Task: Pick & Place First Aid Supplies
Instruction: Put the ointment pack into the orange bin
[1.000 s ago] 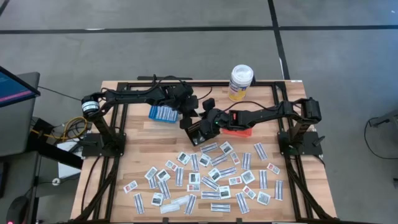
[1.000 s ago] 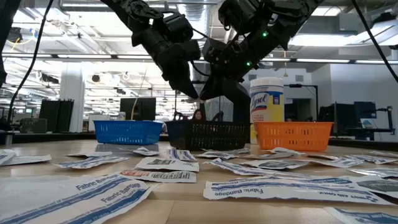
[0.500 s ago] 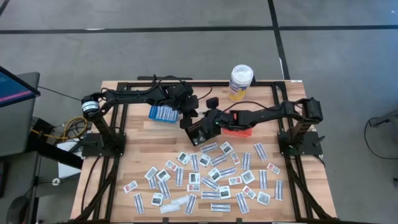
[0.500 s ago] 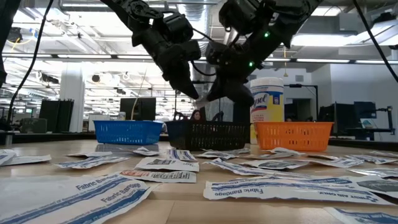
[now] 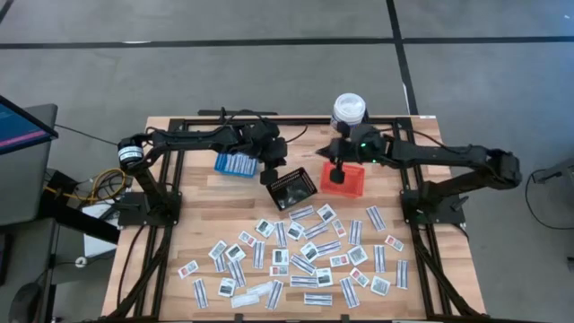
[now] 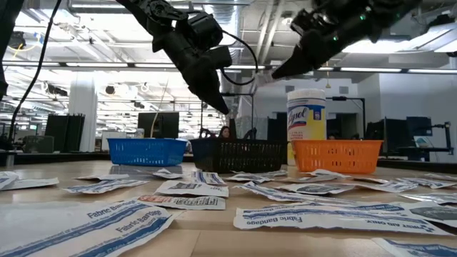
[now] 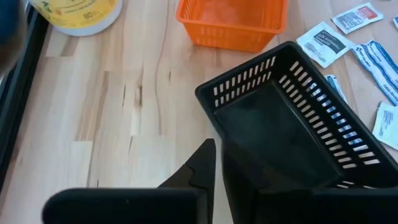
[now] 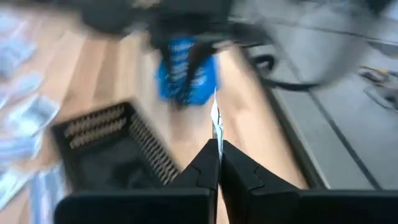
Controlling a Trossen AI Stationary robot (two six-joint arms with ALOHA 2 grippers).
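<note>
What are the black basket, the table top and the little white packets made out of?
The black basket looks like matte moulded plastic: thin even slats with slots between them. The table top looks like pale wood with a smooth finish: long grain lines and joined planks show. The little white packets seem to be thin printed paper, because they lie flat and slightly curled; a plastic coating can't be ruled out.

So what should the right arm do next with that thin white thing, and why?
Probably open and drop it: the right gripper, shut on a thin white packet, hangs above the orange basket. The left gripper waits by the black basket.
</note>
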